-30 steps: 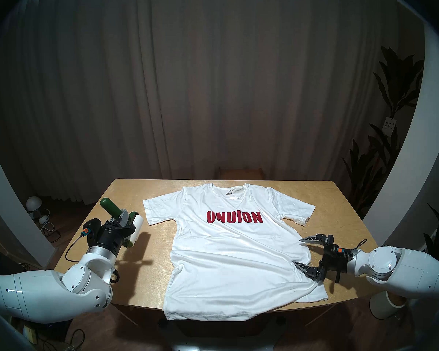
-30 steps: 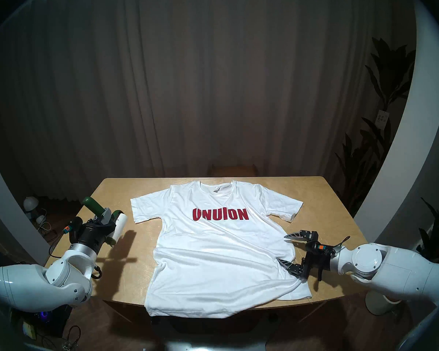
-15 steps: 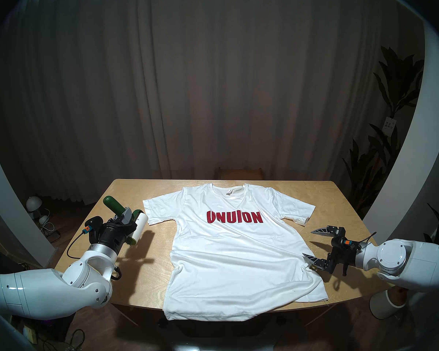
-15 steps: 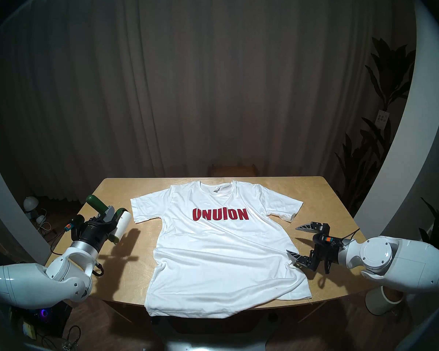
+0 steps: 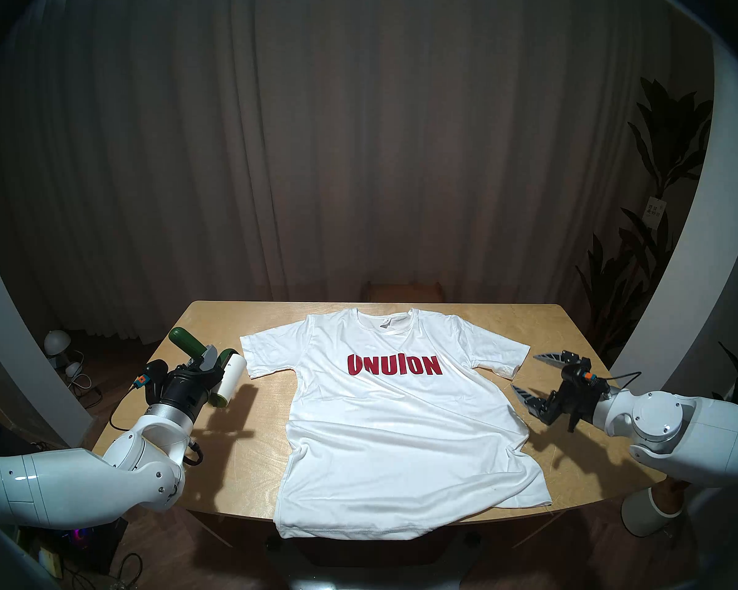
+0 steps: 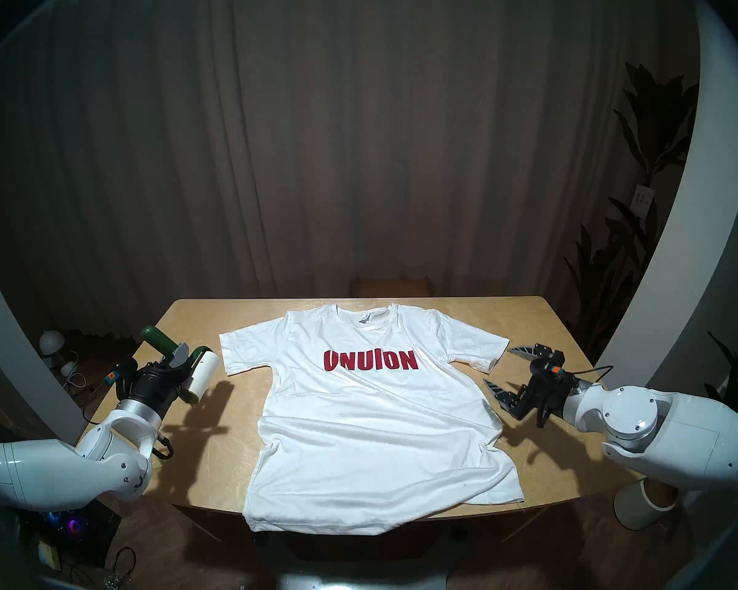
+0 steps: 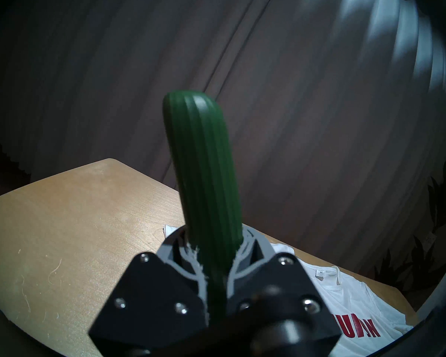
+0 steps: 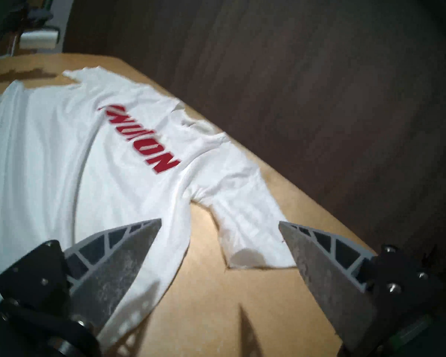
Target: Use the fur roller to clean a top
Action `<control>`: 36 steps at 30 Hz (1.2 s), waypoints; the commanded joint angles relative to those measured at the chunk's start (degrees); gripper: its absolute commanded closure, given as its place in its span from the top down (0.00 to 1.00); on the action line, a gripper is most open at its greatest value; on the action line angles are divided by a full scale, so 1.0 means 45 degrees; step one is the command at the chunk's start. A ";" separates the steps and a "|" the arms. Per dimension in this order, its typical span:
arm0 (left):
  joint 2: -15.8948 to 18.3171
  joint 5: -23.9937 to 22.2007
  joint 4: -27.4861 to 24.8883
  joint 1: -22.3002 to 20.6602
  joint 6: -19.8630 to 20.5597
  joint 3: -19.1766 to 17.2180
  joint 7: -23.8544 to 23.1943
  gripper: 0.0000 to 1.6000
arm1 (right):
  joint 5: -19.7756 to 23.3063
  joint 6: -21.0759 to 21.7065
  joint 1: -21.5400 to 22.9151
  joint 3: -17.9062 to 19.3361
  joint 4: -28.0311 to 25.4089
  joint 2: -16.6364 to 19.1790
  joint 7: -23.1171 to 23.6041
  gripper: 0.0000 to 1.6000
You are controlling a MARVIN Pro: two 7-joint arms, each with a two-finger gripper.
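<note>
The left gripper (image 5: 207, 360) is clamped on the ribbed green handle of the fur roller (image 5: 226, 374), white roll above the table's (image 5: 239, 453) left side, just left of the white top (image 5: 393, 423). The right gripper's (image 5: 533, 374) grey ribbed fingers (image 8: 121, 248) stand apart, empty, over bare wood beside the top's right sleeve. A curtain (image 5: 358, 150) hangs behind.

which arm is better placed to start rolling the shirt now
Left. Its tool is clamped on the fur roller, hanging beside the T-shirt sleeve. The right tool is open, empty and off the cloth, so it would likely only steady the shirt.
</note>
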 commanded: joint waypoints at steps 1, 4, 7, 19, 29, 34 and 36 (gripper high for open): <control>-0.0173 -0.0485 0.0243 -0.0311 -0.0061 -0.0343 -0.0364 0.00 | 0.0935 0.0001 0.1045 0.0429 -0.0609 -0.1481 -0.1477 1.00; -0.0391 -0.1208 0.0480 -0.0285 -0.0033 -0.0413 -0.0437 0.00 | 0.1093 0.0063 0.1123 0.0366 -0.0489 -0.2022 -0.1908 1.00; -0.0621 -0.1797 0.0744 -0.0262 -0.0001 -0.0464 -0.0555 0.00 | 0.1216 0.0106 0.1175 0.0291 -0.0470 -0.2387 -0.2248 1.00; -0.1229 -0.3461 0.1250 -0.0370 0.0327 -0.0686 -0.1739 0.00 | 0.1738 0.0369 0.1646 0.0168 -0.0038 -0.4135 -0.3548 1.00; -0.1220 -0.4510 0.1554 -0.0270 0.0834 -0.0936 -0.2955 0.00 | 0.1855 0.0679 0.1850 -0.0370 0.0233 -0.5238 -0.4082 1.00; -0.1167 -0.5105 0.1837 -0.0169 0.1062 -0.1058 -0.3447 0.00 | 0.1904 0.0833 0.1981 -0.0609 0.0417 -0.5634 -0.4338 1.00; -0.1152 -0.5387 0.2005 -0.0136 0.1184 -0.1109 -0.3685 0.00 | 0.1907 0.0902 0.2073 -0.0711 0.0472 -0.5818 -0.4447 1.00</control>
